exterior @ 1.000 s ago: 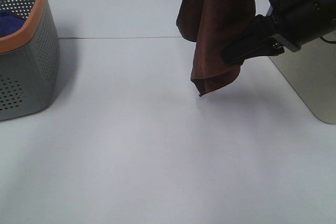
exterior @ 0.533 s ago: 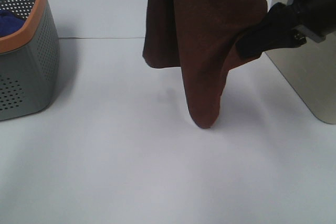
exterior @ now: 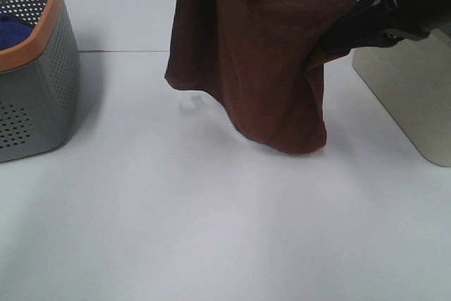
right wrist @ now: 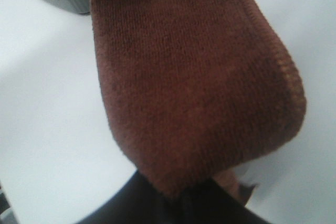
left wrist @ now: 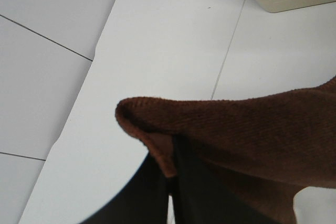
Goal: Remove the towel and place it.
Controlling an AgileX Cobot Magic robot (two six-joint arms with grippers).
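Observation:
The dark brown towel [exterior: 261,61] hangs spread out over the middle of the white table [exterior: 211,230]. Its lowest fold [exterior: 296,142] reaches the tabletop or hangs just above it. A faint grey shadow [exterior: 189,105] shows below its left lower corner. My right gripper [exterior: 330,41] is shut on the towel's right upper edge; the right wrist view shows the cloth [right wrist: 194,87] bunched in my right gripper [right wrist: 178,199]. My left gripper [left wrist: 170,182] is shut on another towel corner [left wrist: 157,124]. In the high view it is out of frame above.
A grey perforated basket with an orange rim [exterior: 53,40] stands at the left edge, with a blue cloth [exterior: 10,29] inside. A beige metal box [exterior: 409,96] stands at the right, just behind my right arm. A seam line [exterior: 120,51] crosses the table behind.
The towel has opened out from a narrow hanging bundle into a wide sheet. Its left edge moved left, its lower end sank toward the table, and my right gripper rose slightly.

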